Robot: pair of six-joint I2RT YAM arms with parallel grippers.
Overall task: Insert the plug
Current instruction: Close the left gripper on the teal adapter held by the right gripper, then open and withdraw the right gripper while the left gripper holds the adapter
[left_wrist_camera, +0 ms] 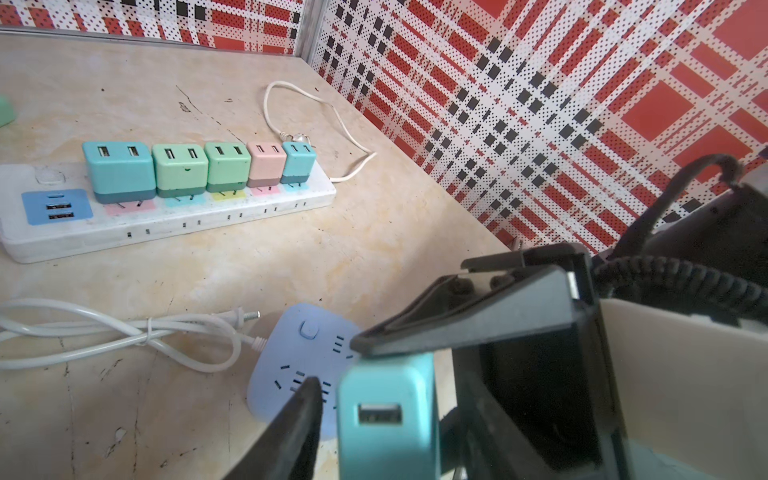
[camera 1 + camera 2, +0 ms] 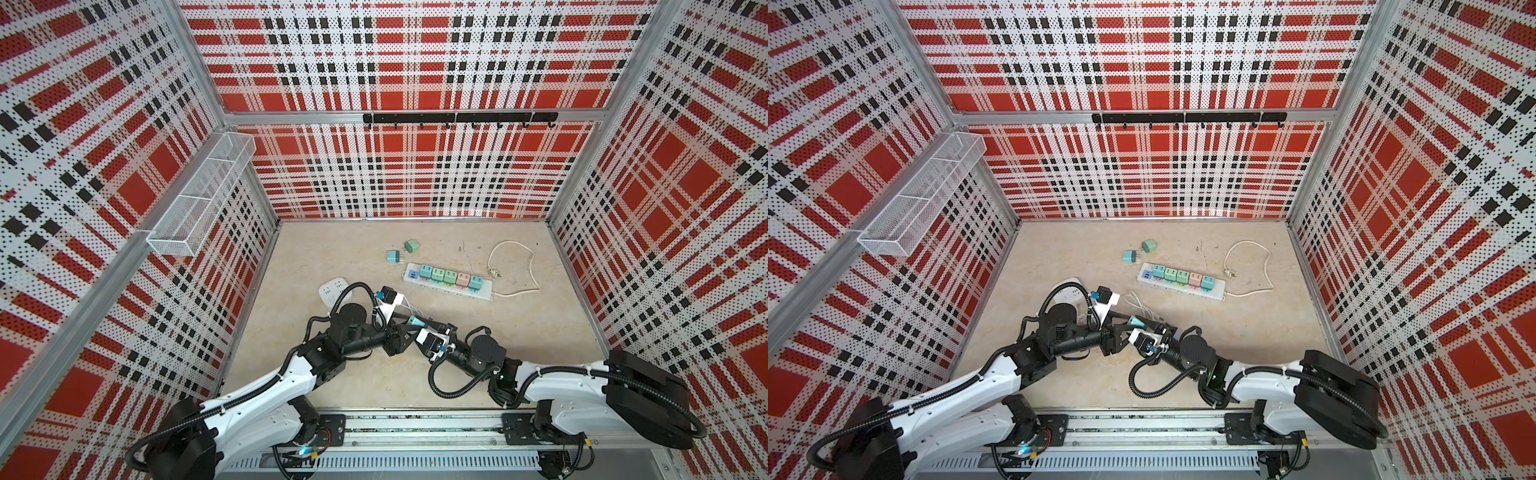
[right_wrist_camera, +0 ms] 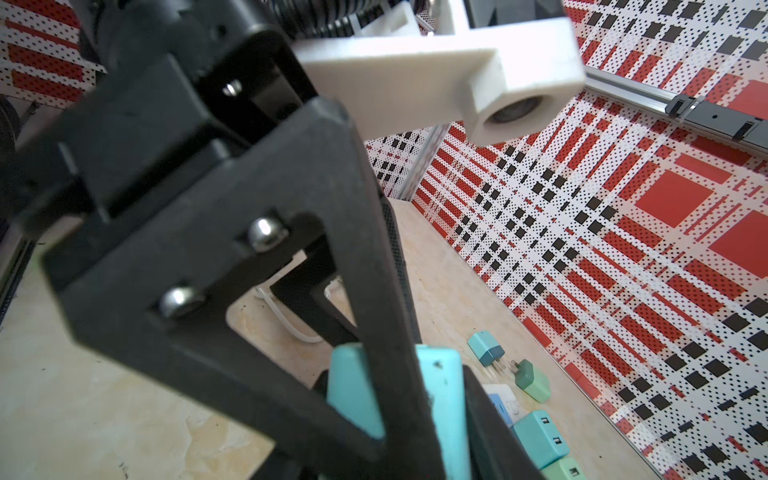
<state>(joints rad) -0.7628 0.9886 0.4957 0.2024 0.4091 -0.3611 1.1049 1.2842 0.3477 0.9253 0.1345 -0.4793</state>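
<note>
A teal plug (image 2: 413, 320) (image 2: 1134, 320) hangs above the table where both arms meet. My right gripper (image 2: 424, 323) is shut on it; in the right wrist view its fingers press both sides of the plug (image 3: 442, 399). My left gripper (image 2: 408, 327) is open around the same plug (image 1: 386, 415), with a gap between one of its fingers (image 1: 297, 419) and the plug's side. A light-blue square socket (image 1: 307, 357) lies on the table just beyond the plug. The arms hide it in both top views.
A white power strip (image 2: 446, 282) (image 1: 166, 224) holds several coloured adapters, its cord (image 2: 515, 266) looped to the right. Two loose plugs (image 2: 392, 256) (image 2: 411, 246) lie behind it. A white socket (image 2: 332, 289) sits under the left arm. A coiled white cable (image 1: 124, 336) lies beside the blue socket.
</note>
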